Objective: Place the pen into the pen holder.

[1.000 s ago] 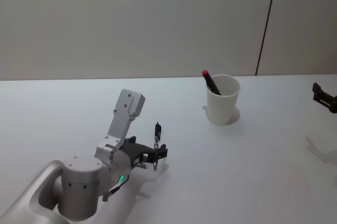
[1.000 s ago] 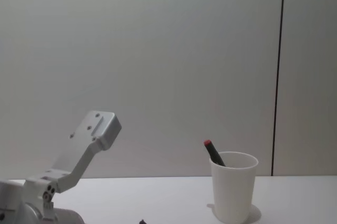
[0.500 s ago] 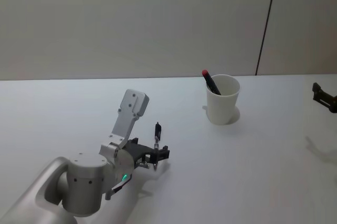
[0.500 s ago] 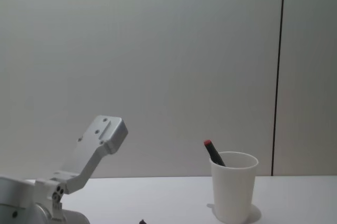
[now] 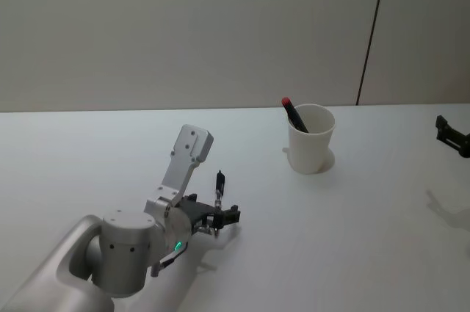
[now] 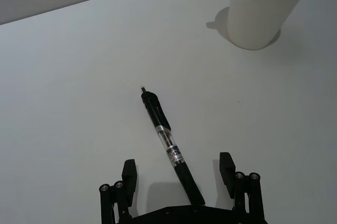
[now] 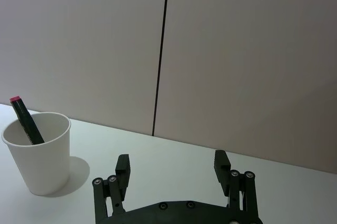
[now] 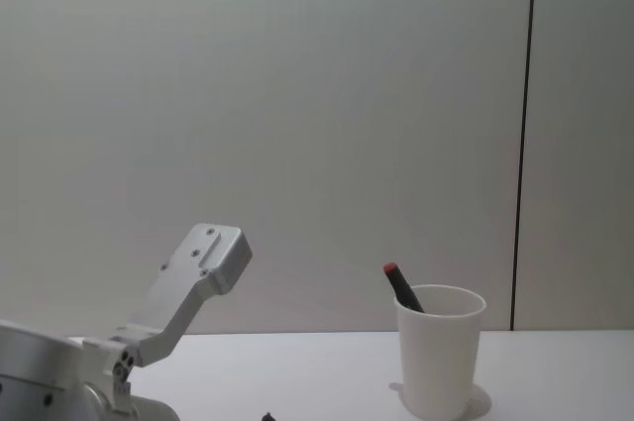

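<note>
- The pen [image 6: 167, 147] lies flat on the white table [image 5: 352, 238], well apart from the pen holder [image 5: 311, 143], to its left and closer to the robot.
- The left gripper [image 6: 178, 167] is low over the table at the near end of the pen. Its fingers are spread wide, one on each side of the pen, and they do not touch it.
- The pen holder stands upright near the back of the table. A dark pen with a red cap [image 5: 292, 114] leans inside it.
- The right gripper [image 7: 172, 162] is parked at the right edge of the table, with its fingers apart and nothing between them.
</note>
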